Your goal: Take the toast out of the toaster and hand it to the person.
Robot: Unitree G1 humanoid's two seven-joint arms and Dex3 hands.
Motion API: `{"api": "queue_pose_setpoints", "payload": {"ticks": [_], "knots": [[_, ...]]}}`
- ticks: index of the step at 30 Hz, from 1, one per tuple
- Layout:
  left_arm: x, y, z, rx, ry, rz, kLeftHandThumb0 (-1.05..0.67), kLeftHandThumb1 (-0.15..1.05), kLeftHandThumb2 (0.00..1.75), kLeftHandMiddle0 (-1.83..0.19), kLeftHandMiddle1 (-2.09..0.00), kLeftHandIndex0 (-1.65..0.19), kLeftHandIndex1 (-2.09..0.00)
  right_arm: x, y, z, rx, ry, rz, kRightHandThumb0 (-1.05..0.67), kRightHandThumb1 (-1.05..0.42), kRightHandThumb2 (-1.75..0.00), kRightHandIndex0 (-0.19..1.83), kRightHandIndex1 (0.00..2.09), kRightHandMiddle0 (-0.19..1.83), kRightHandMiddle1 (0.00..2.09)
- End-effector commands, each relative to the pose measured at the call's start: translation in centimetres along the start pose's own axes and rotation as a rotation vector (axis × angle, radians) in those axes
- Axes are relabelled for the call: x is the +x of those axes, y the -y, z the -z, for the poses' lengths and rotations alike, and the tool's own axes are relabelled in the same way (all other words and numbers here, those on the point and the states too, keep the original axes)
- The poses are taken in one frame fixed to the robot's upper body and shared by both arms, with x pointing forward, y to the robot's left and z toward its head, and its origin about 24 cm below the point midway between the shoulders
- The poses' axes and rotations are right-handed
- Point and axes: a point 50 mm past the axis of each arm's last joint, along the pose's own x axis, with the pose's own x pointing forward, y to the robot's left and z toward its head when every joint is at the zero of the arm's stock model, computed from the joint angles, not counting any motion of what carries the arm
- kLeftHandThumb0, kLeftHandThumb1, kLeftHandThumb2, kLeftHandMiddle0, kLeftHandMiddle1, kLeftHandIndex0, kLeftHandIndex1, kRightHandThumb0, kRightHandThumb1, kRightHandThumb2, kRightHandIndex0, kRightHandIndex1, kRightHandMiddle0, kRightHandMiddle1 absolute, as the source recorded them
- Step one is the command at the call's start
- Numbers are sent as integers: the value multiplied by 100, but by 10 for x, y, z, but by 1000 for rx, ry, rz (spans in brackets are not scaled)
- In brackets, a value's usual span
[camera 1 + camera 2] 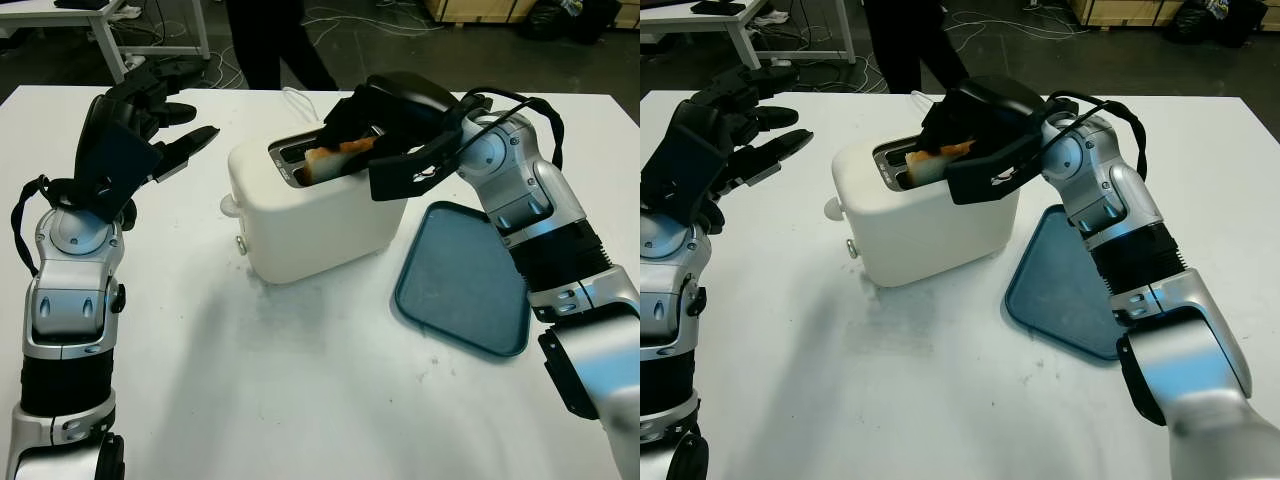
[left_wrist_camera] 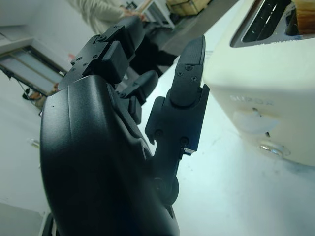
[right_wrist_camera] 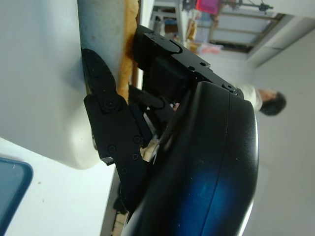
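A golden-brown slice of toast (image 1: 338, 158) stands partly out of the nearer slot of a cream-white, rounded plastic toaster (image 1: 310, 215), its upper edge and one crusty side showing above the slot rim. The right robot hand (image 1: 385, 135), black and three-fingered, reaches over the toaster's top from the right: its upper fingers lie over the toast while one finger (image 3: 110, 130) lies against the toast's near face, so the fingers are curled about the slice, though whether they pinch it firmly cannot be told. The toaster sits in the middle of a white desk (image 1: 300, 400), with a small round knob (image 2: 251, 120) and a metal button on its end face. Just to the right of the toaster, partly under the right forearm, lies a dark teal rectangular tray (image 1: 465, 285) with rounded corners, flat on the desk. The left robot hand (image 1: 150, 125) is open and held above the desk to the left of the toaster, well apart from it, holding nothing. Beyond the far edge of the desk a person in dark trousers (image 1: 270, 40) stands on the floor, near loose cables and a white table frame.
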Motion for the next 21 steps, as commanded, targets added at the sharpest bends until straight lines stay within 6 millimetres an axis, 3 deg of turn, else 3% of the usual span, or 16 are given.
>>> {"api": "queue_pose_setpoints", "payload": {"ticks": [1, 2, 5, 7, 15, 21], "knots": [[-2, 1, 2, -7, 3, 2, -35, 92, 2, -24, -83, -42, -38, 0, -22, 2, -13, 34, -79, -43, -69, 0, 97, 142, 103, 97], [-2, 1, 2, -6, 1, 1, -35, 92, 2, -24, -83, -42, -38, 0, -24, 3, -46, 44, -78, -49, -72, -1, 99, 161, 92, 134], [-2, 1, 2, -3, 2, 1, -35, 92, 2, -24, -83, -42, -38, 0, -30, 4, -127, 71, -69, -58, -83, -3, 106, 173, 86, 166], [-2, 1, 3, -1, 3, 2, -36, 92, 2, -25, -83, -43, -38, 0, -32, 5, -150, 78, -74, -58, -89, -6, 109, 174, 85, 171], [-2, 1, 3, -2, 3, 2, -38, 91, 1, -25, -83, -43, -38, 1, -31, 5, -202, 110, 10, -58, -92, -50, 120, 175, 90, 174], [-2, 1, 3, -3, 2, 0, -36, 91, 1, -25, -83, -43, -37, 1, -12, 3, -197, 114, 94, -51, -92, -51, 115, 175, 86, 175]]}}
